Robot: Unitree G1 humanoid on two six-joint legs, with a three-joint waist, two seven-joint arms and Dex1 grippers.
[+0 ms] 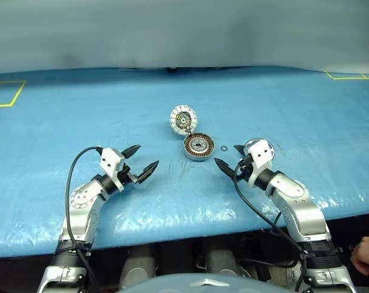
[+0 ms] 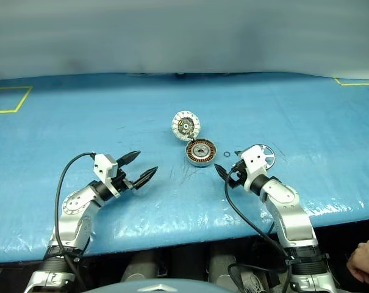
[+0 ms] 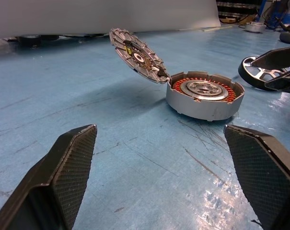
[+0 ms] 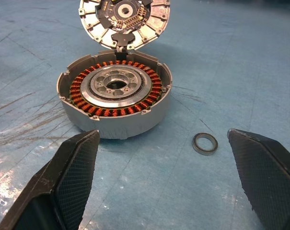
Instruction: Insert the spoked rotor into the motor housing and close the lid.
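The motor housing (image 1: 197, 146) sits open at the table's middle, its copper winding ring and silver bearing (image 4: 117, 86) showing. Its hinged lid (image 1: 183, 119) stands tilted up behind it, toothed inner face toward me. The spoked rotor (image 2: 267, 150) lies flat to the housing's right, just behind my right wrist, and also shows as a silver wheel (image 3: 257, 72) in the left wrist view. My left gripper (image 1: 144, 157) is open and empty, left of the housing. My right gripper (image 1: 230, 156) is open and empty too, just right of the housing, pointing at it.
A tiny dark ring (image 1: 224, 148) lies on the blue table cover (image 1: 62, 128) between the housing and my right gripper. Yellow tape marks (image 1: 7, 94) sit at the far corners. A person's hand (image 1: 367, 253) rests beyond the table's near right edge.
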